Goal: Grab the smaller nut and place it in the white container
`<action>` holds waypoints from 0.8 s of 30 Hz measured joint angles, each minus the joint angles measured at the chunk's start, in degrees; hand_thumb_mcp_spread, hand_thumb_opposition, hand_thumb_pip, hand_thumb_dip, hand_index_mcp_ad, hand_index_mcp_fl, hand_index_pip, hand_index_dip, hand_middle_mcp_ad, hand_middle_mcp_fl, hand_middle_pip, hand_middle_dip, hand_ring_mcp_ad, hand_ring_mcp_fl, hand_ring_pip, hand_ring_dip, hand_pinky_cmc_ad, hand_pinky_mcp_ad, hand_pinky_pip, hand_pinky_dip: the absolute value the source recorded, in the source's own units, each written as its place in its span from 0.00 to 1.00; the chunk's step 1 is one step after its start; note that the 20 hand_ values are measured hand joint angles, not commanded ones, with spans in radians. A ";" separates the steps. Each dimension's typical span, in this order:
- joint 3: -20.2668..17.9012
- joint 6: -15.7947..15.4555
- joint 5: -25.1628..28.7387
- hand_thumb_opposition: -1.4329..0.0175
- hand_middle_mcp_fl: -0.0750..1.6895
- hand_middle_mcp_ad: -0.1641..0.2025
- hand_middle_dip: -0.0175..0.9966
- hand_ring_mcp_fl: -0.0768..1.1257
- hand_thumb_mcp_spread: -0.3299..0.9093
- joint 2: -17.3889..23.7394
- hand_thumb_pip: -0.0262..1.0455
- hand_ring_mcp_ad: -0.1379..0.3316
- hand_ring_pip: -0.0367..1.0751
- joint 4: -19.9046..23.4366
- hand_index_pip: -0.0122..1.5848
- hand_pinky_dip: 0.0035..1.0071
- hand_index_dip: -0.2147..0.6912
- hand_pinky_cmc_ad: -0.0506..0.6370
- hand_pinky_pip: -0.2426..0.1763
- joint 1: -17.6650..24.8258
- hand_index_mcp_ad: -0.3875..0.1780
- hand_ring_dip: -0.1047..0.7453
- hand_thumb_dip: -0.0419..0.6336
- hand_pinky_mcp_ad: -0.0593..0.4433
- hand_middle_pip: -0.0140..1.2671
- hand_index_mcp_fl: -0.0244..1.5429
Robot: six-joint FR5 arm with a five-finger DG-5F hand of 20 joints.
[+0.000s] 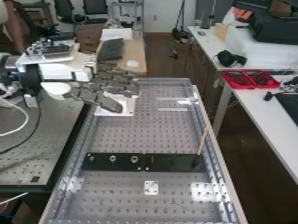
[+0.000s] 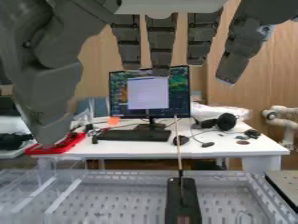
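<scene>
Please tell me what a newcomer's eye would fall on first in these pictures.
Probably the dark grey hand, fingers extended above the far part of the perforated bench. Next might come the thin stick, rising at a slant from the right end of the black strip in the high view, and the bright red tray on the white side table.

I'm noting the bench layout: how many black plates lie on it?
2, end to end: in the high view, the left one holds small metal pieces, the right one a thin stick. The hand hides a little of the bench.
</scene>
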 joint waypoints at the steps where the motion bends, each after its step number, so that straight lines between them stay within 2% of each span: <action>1: -0.18 -0.27 -0.58 0.48 0.12 0.70 0.22 0.06 0.53 -0.34 0.53 0.67 0.16 0.23 0.22 0.50 0.19 0.66 0.36 -0.44 0.64 0.17 0.25 0.75 0.12 0.05; 6: -1.50 -1.70 -2.81 0.48 0.12 0.70 0.22 0.06 0.53 -2.08 0.54 0.67 0.16 2.05 0.29 0.50 0.19 0.66 0.36 -2.73 0.64 0.17 0.25 0.75 0.12 0.05; 19: -5.22 -1.77 -4.46 0.45 0.14 0.69 0.22 0.07 0.56 -4.77 0.55 0.67 0.14 7.22 0.52 0.49 0.19 0.65 0.36 -5.40 0.55 0.18 0.30 0.74 0.12 0.06; 24: -6.64 -1.72 -5.00 0.45 0.14 0.69 0.22 0.07 0.57 -5.05 0.59 0.67 0.14 9.18 0.61 0.46 0.19 0.66 0.36 -6.39 0.55 0.19 0.32 0.74 0.11 0.07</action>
